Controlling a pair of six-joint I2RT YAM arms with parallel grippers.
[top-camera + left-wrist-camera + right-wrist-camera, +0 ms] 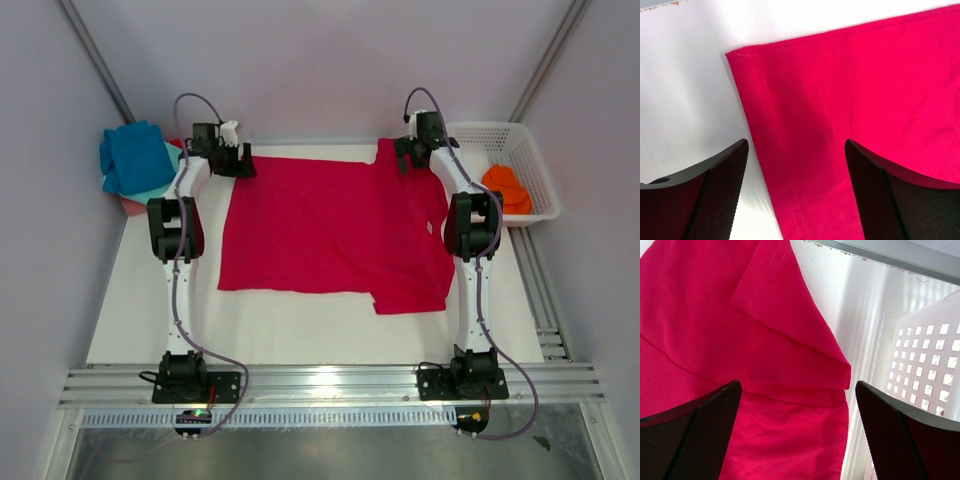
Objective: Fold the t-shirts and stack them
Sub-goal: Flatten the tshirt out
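Observation:
A large crimson t-shirt (330, 225) lies spread flat on the white table (300, 320). My left gripper (232, 160) hovers over its far left corner. In the left wrist view that gripper (796, 145) stands open, the stitched hem of the t-shirt (865, 75) lying flat beneath it. My right gripper (412, 155) is over the far right sleeve. Its wrist view shows the gripper (799, 385) open above the folded-over sleeve of the crimson t-shirt (700, 315). Neither holds anything. A blue t-shirt (135, 155) lies on teal and pink ones at the far left.
A white lattice basket (488, 128) at the far right holds an orange t-shirt (508, 188). Its wall (925, 360) stands close beside the right gripper. Grey walls and metal rails border the table on all sides.

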